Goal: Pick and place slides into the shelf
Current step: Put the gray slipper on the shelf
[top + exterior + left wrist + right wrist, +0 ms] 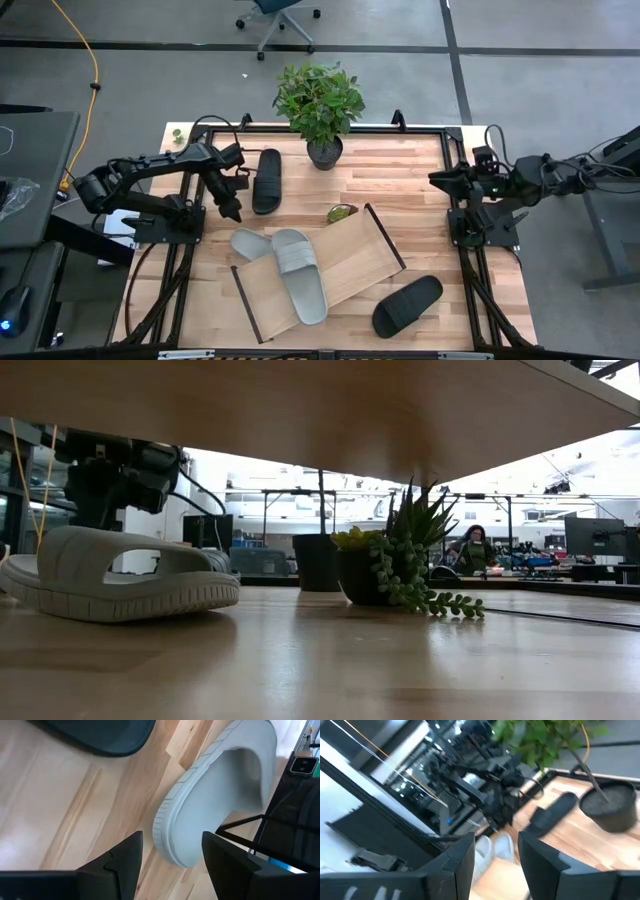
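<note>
My left gripper is open and points down over the table's left part. Its fingers stand on either side of the rounded end of a light grey slide without touching it. This slide lies sole down at the far left corner of the shelf. A second grey slide lies on the shelf. One black slide lies on the table beyond my left gripper. Another black slide lies near the right front. My right gripper hangs open and level, high at the right.
A potted green plant stands at the table's far middle, and a small succulent sits by the shelf's far corner. The shelf lies askew across the middle of the slatted tabletop. Dark frame rails run along both sides.
</note>
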Controlling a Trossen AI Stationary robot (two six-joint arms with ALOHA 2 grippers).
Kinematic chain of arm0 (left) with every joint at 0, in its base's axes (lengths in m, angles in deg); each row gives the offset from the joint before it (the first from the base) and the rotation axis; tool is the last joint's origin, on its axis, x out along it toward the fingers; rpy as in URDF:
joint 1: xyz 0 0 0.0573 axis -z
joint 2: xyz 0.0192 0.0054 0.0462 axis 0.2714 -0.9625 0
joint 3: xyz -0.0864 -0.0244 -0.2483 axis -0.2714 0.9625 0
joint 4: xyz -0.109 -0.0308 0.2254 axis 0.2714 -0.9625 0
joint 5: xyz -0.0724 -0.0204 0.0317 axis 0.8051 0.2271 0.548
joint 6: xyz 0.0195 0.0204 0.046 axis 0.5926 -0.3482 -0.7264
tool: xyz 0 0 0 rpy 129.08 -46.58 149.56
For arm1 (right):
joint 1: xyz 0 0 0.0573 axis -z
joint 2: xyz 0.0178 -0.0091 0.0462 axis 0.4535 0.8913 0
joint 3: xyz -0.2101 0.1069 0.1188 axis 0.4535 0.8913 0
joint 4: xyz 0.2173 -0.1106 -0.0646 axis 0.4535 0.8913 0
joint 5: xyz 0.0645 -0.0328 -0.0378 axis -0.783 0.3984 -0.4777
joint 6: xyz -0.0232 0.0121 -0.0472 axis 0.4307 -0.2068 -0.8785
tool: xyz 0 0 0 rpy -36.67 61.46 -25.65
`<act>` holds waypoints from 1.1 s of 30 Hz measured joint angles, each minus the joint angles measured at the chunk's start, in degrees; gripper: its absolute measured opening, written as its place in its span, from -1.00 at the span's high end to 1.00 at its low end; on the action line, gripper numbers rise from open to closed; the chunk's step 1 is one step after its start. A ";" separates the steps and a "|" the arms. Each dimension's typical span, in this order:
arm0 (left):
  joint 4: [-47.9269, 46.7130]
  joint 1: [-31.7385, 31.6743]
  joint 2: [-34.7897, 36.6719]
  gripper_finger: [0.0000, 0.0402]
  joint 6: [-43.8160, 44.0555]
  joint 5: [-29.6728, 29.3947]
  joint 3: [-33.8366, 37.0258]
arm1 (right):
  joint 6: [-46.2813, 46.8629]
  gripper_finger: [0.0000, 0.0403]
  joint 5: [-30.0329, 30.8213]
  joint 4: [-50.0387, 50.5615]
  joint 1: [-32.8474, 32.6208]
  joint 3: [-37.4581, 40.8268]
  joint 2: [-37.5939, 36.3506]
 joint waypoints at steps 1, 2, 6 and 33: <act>-0.42 0.00 -0.01 0.04 0.16 -0.29 0.00 | -0.43 0.30 0.02 -1.13 0.00 0.00 0.00; -0.78 0.00 0.01 0.04 0.30 -0.63 0.00 | -0.69 0.30 0.01 -2.11 0.00 0.00 0.00; -0.78 0.00 0.01 0.04 0.89 -1.16 0.00 | -0.80 0.30 0.33 -3.37 0.00 0.00 -0.02; -1.63 -0.03 -11.77 0.04 -3.62 0.59 0.00 | -2.15 0.30 2.43 -4.01 0.00 0.00 0.00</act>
